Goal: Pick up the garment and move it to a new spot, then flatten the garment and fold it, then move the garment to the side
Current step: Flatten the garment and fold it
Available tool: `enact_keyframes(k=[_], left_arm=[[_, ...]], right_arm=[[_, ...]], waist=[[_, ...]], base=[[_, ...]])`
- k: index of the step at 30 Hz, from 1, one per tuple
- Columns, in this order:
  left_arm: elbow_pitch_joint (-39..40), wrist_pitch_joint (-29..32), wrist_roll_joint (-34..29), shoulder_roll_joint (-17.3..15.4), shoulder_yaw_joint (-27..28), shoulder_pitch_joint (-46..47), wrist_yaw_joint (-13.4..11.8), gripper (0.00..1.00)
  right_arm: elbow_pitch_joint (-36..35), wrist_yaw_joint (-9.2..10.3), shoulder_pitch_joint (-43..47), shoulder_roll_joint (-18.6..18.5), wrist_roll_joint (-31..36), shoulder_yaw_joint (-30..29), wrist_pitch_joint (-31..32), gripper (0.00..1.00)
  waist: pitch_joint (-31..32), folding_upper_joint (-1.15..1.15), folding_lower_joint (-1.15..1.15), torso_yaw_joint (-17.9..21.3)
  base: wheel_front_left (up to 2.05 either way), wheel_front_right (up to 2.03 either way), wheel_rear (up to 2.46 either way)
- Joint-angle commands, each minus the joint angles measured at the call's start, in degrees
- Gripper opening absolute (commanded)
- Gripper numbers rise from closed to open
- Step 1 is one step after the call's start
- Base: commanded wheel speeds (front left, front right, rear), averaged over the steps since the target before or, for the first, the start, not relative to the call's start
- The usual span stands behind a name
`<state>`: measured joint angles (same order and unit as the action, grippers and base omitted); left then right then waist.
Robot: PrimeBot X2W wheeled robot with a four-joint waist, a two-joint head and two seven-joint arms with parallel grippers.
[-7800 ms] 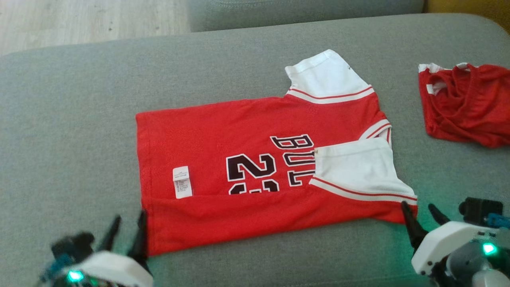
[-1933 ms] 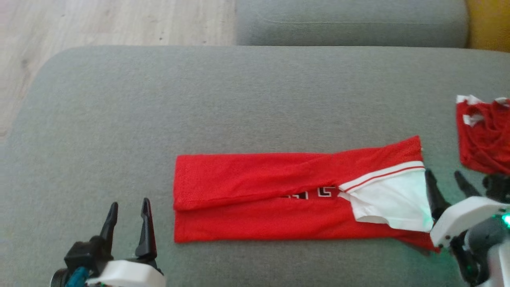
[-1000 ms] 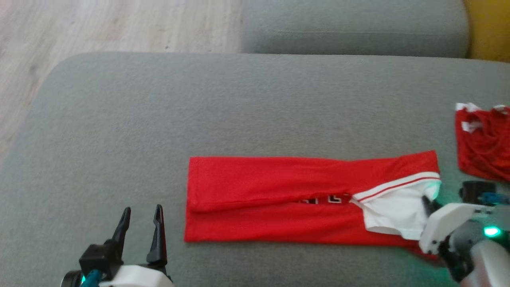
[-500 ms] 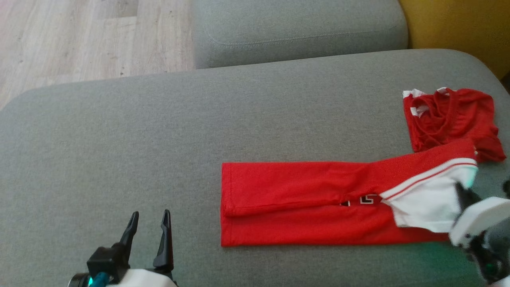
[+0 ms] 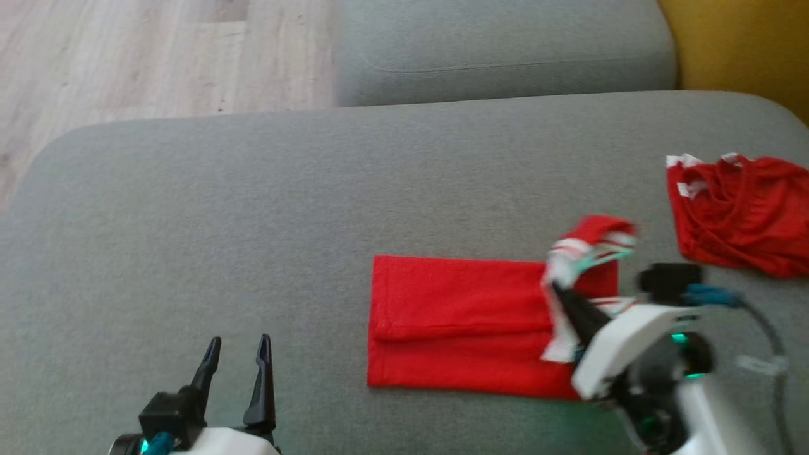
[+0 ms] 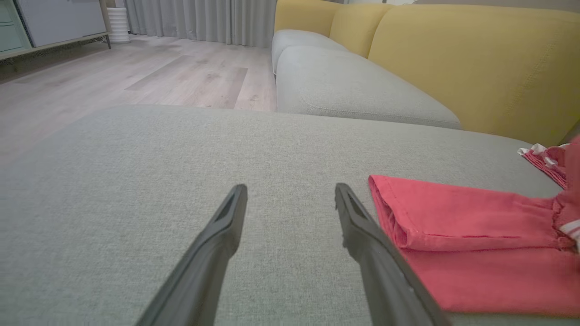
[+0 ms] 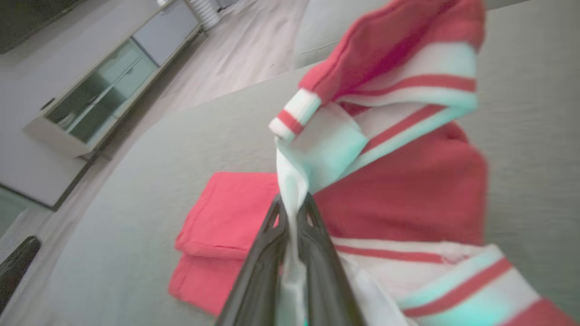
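right gripper [image 7: 292, 201] is clamped tight on a white sleeve edge of the garment [image 5: 461, 316], thin cloth pinched flat between both fingers. that end of the jersey is up off the cushion and hangs bunched above the flat part: white fabric, red-white striped trim, a red fold on top. it's blurred in the head view, clearer in the right wrist view.

rest of the garment lies flat on the grey seat cushion [image 5: 253, 208], folded lengthwise into a narrow red band with one long fold edge running along it and the free end squared off. it sits right of centre, toward the near edge.

left gripper [image 5: 240, 341] is spread wide and empty, fingers low over bare cushion at the near left. it's left of the garment's free end and apart from it in the head view.

red shorts [image 5: 739, 215] lie crumpled at the far right of the cushion, near the raised end but not touching it. second grey cushion [image 5: 505, 50] is behind, yellow backrest [image 6: 476, 59] on the right, wooden floor [image 5: 126, 57] on the left.
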<state>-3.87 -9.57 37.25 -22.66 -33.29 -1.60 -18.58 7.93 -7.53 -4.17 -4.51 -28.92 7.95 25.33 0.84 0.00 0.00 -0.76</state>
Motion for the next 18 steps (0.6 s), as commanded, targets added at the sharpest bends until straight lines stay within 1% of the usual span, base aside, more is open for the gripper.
enact_keyframes(k=[1,5,8,11,14,15,18], left_arm=[[1.2,-0.3,-0.1,-0.9,1.9,2.9,0.3,1.00],[1.1,-0.2,-0.3,-0.7,1.4,3.2,0.6,1.00],[1.0,-0.1,-0.3,-0.5,1.0,3.7,0.8,1.00],[0.9,0.0,-0.4,-0.3,0.6,4.0,0.9,1.00],[0.8,-0.1,-0.5,-0.2,0.4,4.2,0.9,1.00],[0.7,-0.1,-0.4,-0.1,0.4,4.4,1.0,1.00],[0.5,-0.2,-0.4,0.0,0.3,4.5,1.0,1.00]], right_arm=[[-2.2,0.04,-3.5,0.4,-0.7,2.6,0.2,0.00],[0.8,0.04,-5.5,1.4,-2.2,7.6,-1.6,0.00],[4.3,0.04,-7.2,1.6,-4.8,10.9,-3.8,0.00],[8.4,0.04,-9.1,1.6,-6.9,14.3,-6.3,0.00],[12.6,0.04,-11.1,1.6,-9.5,16.4,-8.5,0.00],[15.6,0.04,-12.5,1.6,-11.0,17.7,-9.5,0.00],[19.6,0.04,-14.6,1.6,-13.1,19.8,-11.3,0.00]], waist=[[-0.1,0.00,0.00,-1.0],[-0.3,0.00,0.00,-3.2],[-0.5,0.00,0.00,-5.0],[-0.7,0.00,0.00,-6.7],[-0.9,0.00,0.00,-8.2],[-1.2,0.00,0.00,-9.0],[-1.3,0.00,0.00,-10.0]], base=[[0.00,0.00,0.00],[0.00,0.00,0.00],[0.00,0.00,0.00],[0.00,0.00,0.00],[0.00,0.00,0.00],[0.00,0.00,0.00],[0.00,0.00,0.00]])
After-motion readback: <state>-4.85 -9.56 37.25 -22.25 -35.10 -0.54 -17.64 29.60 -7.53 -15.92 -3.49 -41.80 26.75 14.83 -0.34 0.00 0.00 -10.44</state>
